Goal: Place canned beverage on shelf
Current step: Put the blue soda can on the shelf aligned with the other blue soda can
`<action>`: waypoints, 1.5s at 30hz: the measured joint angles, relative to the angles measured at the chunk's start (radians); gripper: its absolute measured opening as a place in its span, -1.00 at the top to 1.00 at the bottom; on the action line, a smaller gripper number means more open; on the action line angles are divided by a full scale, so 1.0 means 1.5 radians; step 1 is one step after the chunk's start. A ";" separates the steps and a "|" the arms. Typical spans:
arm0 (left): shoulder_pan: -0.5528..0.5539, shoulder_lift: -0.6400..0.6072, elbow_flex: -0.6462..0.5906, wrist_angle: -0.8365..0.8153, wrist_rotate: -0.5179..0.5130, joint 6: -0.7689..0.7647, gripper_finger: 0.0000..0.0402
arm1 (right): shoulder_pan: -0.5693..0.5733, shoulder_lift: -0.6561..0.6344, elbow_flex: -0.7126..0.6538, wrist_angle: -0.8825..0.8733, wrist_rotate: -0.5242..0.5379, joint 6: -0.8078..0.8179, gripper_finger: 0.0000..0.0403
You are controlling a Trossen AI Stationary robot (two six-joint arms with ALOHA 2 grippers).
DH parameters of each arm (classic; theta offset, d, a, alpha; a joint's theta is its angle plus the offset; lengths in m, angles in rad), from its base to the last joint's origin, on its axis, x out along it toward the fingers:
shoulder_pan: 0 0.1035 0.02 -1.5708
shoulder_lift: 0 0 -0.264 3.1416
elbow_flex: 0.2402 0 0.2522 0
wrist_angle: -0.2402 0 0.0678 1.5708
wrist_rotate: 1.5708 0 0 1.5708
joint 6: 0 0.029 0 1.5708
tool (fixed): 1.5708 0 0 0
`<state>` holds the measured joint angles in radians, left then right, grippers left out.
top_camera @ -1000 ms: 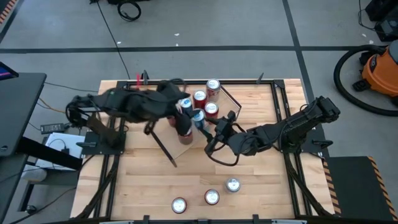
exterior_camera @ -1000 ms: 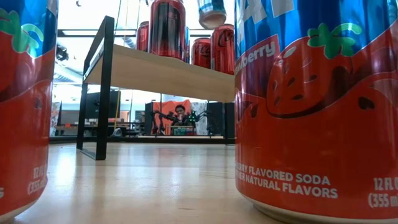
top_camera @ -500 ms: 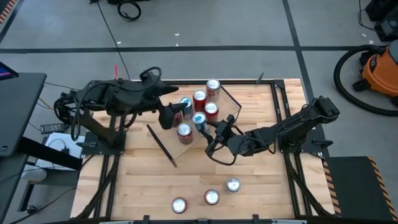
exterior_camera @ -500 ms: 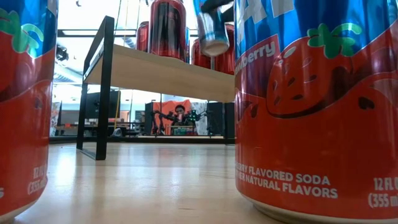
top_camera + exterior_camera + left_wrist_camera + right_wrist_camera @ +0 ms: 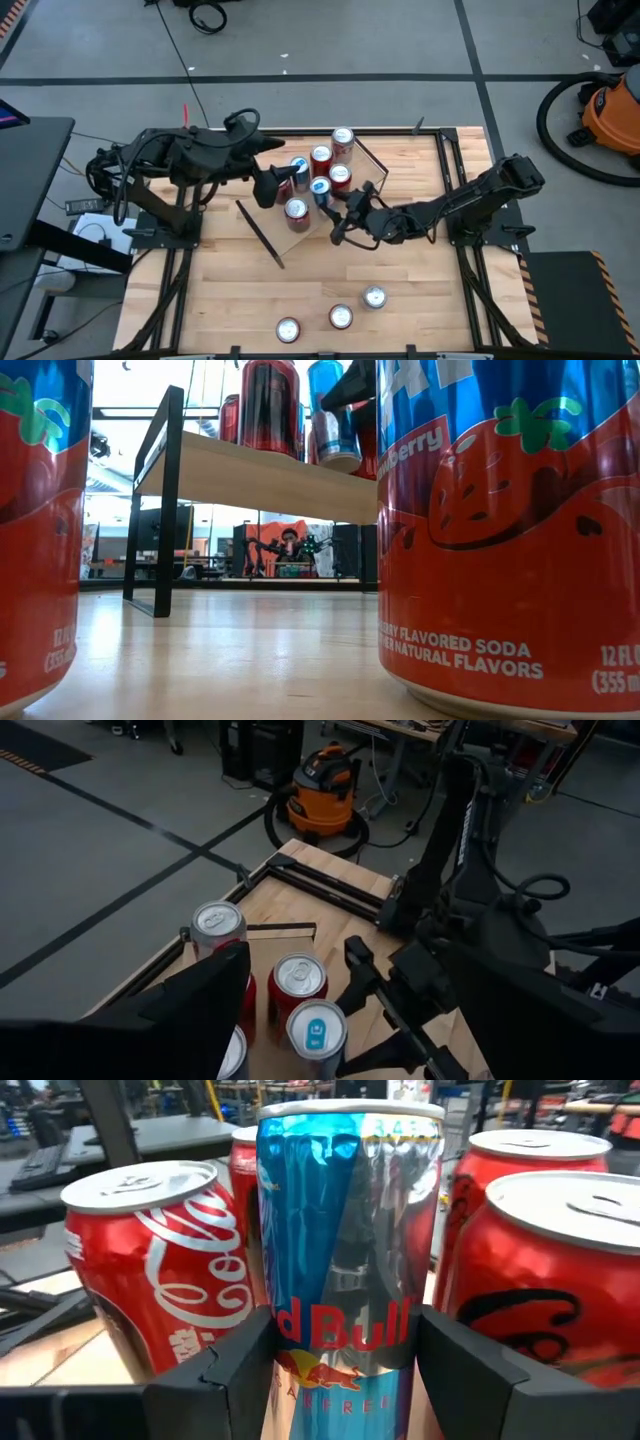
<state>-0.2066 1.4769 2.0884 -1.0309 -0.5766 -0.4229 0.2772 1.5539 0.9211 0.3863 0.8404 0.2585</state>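
Shelf (image 5: 270,478) of light wood on black wire legs partly masked by arms overhead. Slim blue-silver can (image 5: 348,1250), pinched in right pincer (image 5: 340,1365), now lower, nearly touching the board among red cans (image 5: 321,157). Left pincer (image 5: 265,188) spread, empty, beside shelf.

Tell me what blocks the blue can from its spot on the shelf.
Nothing visible does. The right gripper holds the blue can just above the shelf, in a gap between red cans standing close on either side.

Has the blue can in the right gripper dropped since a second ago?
Yes. In the low view the blue can has come down toward the shelf board.
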 joint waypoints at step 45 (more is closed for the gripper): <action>0.000 0.001 0.000 -0.024 0.000 -0.001 -0.74 | -0.026 0.053 0.006 0.070 -0.053 -0.034 -0.52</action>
<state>-0.2066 1.4780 2.0884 -1.0676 -0.5766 -0.4248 0.2387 1.6337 0.9295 0.4911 0.7616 0.2073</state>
